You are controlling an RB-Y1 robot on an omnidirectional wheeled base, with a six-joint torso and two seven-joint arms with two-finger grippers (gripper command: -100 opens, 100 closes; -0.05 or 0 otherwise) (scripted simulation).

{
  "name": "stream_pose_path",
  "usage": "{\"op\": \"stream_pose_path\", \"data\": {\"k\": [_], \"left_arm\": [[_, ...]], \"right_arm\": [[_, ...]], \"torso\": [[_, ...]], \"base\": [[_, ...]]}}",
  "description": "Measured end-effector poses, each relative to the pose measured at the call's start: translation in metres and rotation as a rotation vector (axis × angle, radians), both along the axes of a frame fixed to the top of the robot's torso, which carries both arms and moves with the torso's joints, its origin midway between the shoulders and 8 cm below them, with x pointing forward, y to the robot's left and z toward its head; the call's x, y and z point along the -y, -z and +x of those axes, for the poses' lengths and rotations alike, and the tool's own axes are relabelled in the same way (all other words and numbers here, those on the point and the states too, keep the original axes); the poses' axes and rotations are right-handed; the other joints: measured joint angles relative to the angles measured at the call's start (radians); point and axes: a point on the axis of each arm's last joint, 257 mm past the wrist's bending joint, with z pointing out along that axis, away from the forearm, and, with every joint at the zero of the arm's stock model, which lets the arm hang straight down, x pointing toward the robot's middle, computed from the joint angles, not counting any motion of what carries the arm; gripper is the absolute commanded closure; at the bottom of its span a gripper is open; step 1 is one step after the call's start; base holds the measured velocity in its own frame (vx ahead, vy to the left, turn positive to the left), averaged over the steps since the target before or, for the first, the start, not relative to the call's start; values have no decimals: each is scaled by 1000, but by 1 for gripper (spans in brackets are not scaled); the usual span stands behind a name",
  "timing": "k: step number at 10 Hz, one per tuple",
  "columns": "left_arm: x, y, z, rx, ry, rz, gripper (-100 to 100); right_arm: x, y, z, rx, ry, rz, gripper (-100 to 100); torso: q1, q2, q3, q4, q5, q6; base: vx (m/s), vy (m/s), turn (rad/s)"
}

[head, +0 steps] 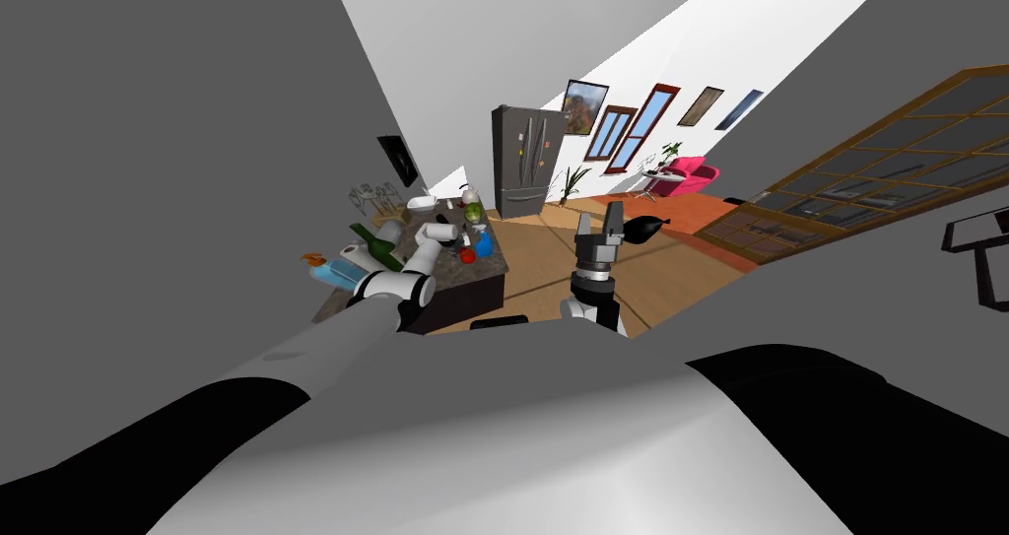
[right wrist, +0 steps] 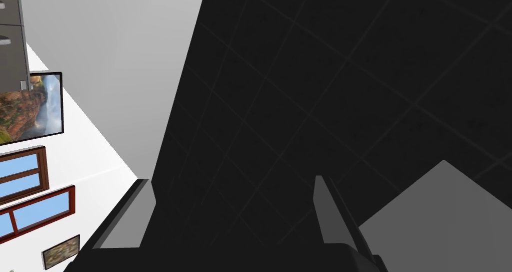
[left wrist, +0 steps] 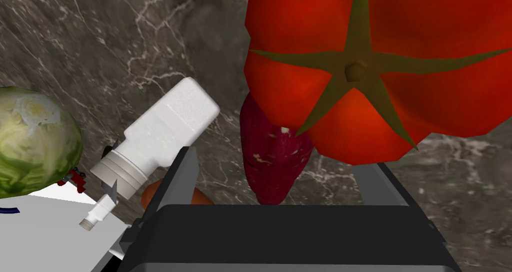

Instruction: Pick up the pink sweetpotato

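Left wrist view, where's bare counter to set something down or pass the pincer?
Bare marbled counter lies between the white bottle, the lettuce and the tomato, and beside the tomato away from the bottle. Crowded: the purple sweetpotato, overlapped by the tomato, between the left pincer's open fingers, bottle close by.

No legible txt, labels, brands or nos. on white bottle (left wrist: 160,128), fridge (head: 527,160) or framed wall pic (head: 584,105)

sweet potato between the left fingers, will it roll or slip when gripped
The sweet potato looks rounded and tapered, so it may squirt toward its narrow end. It probably stays stiff under the fingers. The tomato overlaps it, so lifting might nudge that.
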Motion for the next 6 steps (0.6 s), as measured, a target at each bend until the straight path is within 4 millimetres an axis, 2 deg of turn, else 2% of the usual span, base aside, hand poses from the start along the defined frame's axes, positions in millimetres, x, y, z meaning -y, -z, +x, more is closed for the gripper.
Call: {"op": "stream_pose_path", "data": {"k": [6], "left_arm": [[-22, 6, 2, 4, 51, 0, -100]], "right_arm": [[0, 0, 0, 0, 0, 0, 0]], "torso": [[0, 0, 0, 0, 0, 0]], "base": [[18, -91, 85]]}}
